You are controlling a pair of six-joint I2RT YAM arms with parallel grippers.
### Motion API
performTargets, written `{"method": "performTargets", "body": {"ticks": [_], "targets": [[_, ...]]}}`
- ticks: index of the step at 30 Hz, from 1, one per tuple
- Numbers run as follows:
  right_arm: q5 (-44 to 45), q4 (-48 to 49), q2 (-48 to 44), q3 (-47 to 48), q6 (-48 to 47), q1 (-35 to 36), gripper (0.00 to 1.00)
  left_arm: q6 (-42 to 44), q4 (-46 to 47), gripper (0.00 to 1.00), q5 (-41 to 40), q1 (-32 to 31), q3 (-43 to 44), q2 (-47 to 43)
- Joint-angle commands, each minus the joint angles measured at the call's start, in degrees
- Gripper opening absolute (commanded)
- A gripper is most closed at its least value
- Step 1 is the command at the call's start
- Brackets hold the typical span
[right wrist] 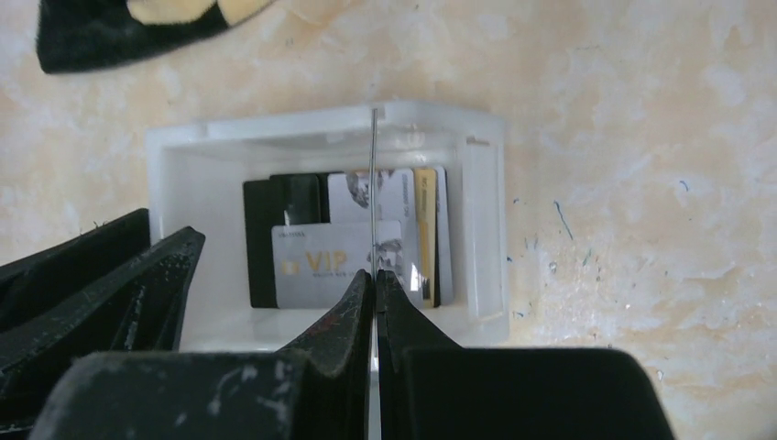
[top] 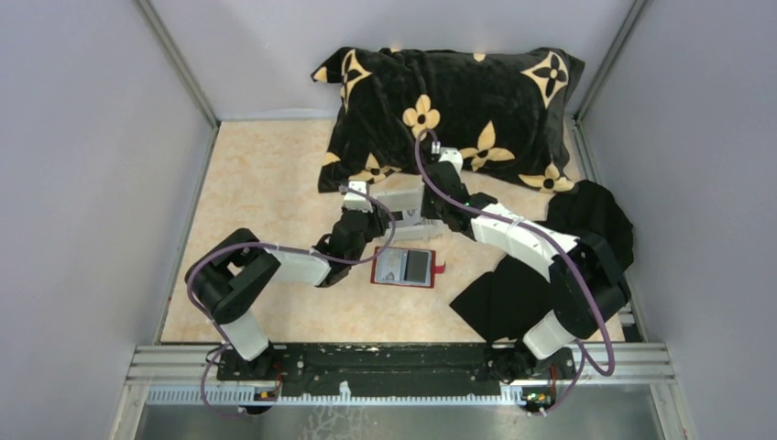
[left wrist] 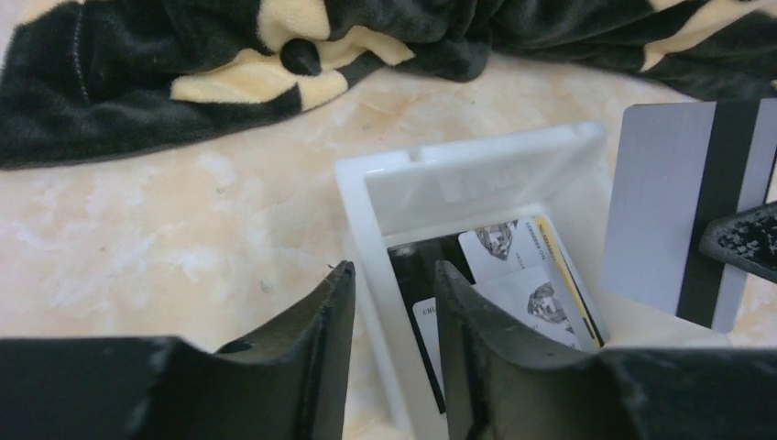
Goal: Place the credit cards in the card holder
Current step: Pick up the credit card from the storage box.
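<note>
The red card holder (top: 403, 268) lay open and flat near the middle of the counter (top: 266, 183), with nothing touching it. Just behind it, toward the far edge, sat a small white tray (right wrist: 486, 211). Some cards (right wrist: 334, 266) lay flat inside the tray, a few black, a few pale, and one with a yellow edge. The right hand (right wrist: 374, 275) was right by the tray, and its two fingers were pressed tight on one card (left wrist: 669, 211). That card was pale with a black stripe, and it stood up on its thin edge. The left hand (left wrist: 394, 270) was at the other side of the tray with its fingers apart. One finger was outside the tray wall and one was inside, and I could not tell if they touched it. A big black pillow (top: 449, 101) with yellow flowers lay along the far edge. A black cloth (top: 513, 293) lay by the right edge.
</note>
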Motion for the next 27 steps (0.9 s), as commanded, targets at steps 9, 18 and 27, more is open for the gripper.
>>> {"method": "performTargets", "body": {"ticks": [9, 18, 27], "targets": [[-4.9, 6.9, -5.8, -1.0, 1.1, -2.4, 0.00, -1.5, -4.6, 0.65, 3.3, 1.8, 4.9, -6.0], [-17.7, 9.4, -12.3, -6.8, 7.1, -7.6, 0.00, -9.3, -1.1, 0.73, 27.7, 10.2, 2.0, -9.8], [-34.7, 15.8, -17.6, -14.2, 12.1, -11.3, 0.00, -13.2, 0.4, 0.73, 48.0, 12.7, 4.3, -7.0]]}}
